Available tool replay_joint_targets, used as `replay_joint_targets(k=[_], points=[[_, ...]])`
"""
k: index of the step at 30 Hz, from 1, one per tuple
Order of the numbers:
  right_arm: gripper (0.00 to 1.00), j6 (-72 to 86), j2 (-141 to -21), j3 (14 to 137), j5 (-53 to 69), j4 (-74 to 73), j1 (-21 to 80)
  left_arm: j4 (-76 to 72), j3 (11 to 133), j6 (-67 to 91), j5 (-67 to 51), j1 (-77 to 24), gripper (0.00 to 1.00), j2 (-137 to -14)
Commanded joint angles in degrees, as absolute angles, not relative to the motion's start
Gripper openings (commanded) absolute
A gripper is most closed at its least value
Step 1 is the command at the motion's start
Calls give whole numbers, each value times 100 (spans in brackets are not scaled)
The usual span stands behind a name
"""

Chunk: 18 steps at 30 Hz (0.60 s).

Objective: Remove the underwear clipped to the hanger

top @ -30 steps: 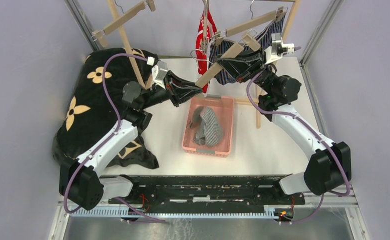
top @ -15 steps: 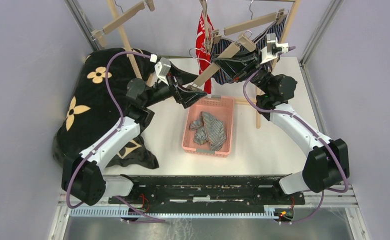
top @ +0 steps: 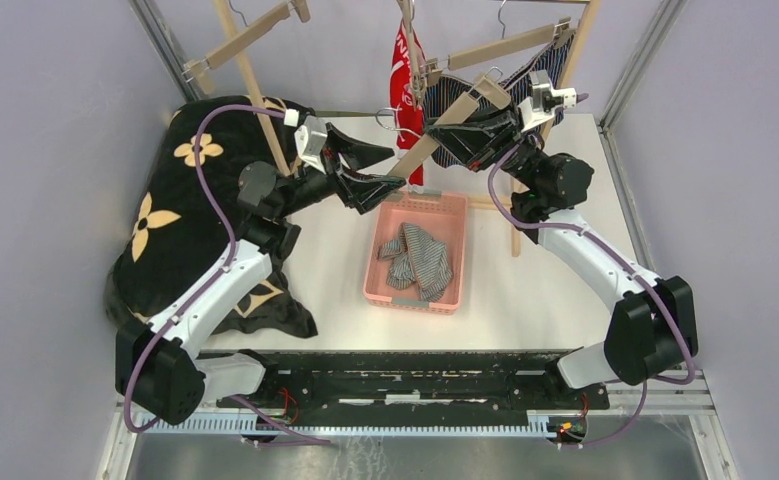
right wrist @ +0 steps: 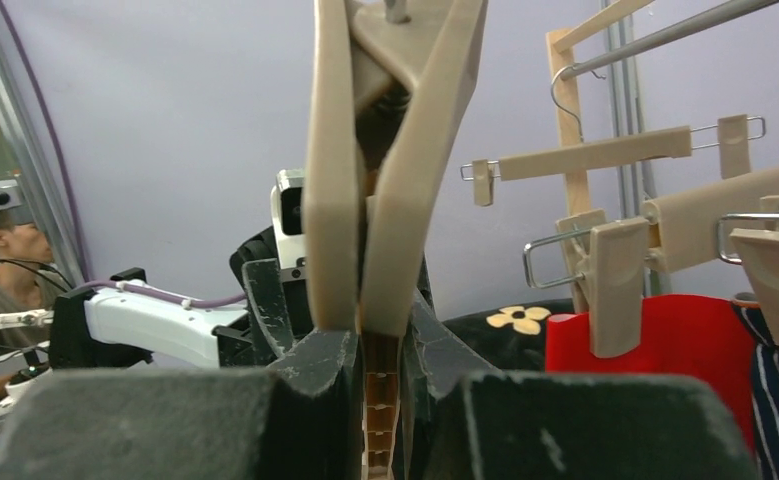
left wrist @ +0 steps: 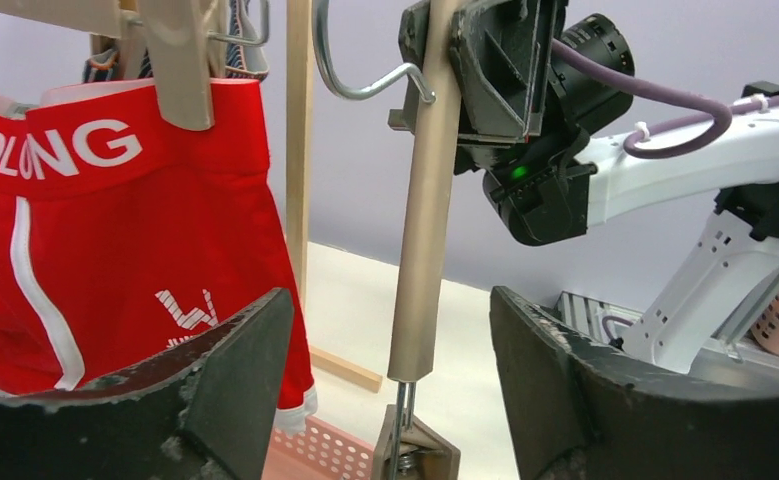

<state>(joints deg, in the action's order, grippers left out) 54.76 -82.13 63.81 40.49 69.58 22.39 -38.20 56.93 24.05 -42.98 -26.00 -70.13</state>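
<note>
The wooden hanger (top: 420,145) slants over the table with no garment on it, and my right gripper (top: 462,122) is shut on its upper clip (right wrist: 390,150). My left gripper (top: 380,168) stands open just short of the hanger's lower end; in the left wrist view the bar (left wrist: 420,250) and its bottom clip show between the fingers (left wrist: 235,370). Red underwear (left wrist: 115,220) with a white-lettered red waistband hangs clipped to another hanger behind. Dark blue striped boxers (top: 550,62) hang at the back right. The grey-and-white striped briefs (top: 420,260) lie in the pink basket.
The pink basket (top: 450,205) sits mid-table below the hanger. A black blanket with tan flowers (top: 195,200) covers the left side. Wooden rack posts (top: 250,80) and an empty hanger (top: 245,40) stand at the back; a rack foot (top: 515,230) lies right of the basket.
My left gripper has opened near the hanger's lower end. The striped briefs have settled flatter in the basket. The right gripper kept hold of the hanger.
</note>
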Motion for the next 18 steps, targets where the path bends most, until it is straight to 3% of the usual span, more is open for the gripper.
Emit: replay_joint_targets(k=[1, 10, 18], points=[[1, 6151, -8288, 6474, 4175, 7843, 2256, -4299, 5773, 2619, -4583, -2619, 77, -7039], [1, 6364, -8477, 6612, 4239, 8077, 2365, -4599, 5783, 2979, -4804, -2630, 71, -7205], [1, 6425, -8633, 6761, 4177, 8099, 2423, -4608, 5742, 3056, -4892, -2658, 38, -7258]])
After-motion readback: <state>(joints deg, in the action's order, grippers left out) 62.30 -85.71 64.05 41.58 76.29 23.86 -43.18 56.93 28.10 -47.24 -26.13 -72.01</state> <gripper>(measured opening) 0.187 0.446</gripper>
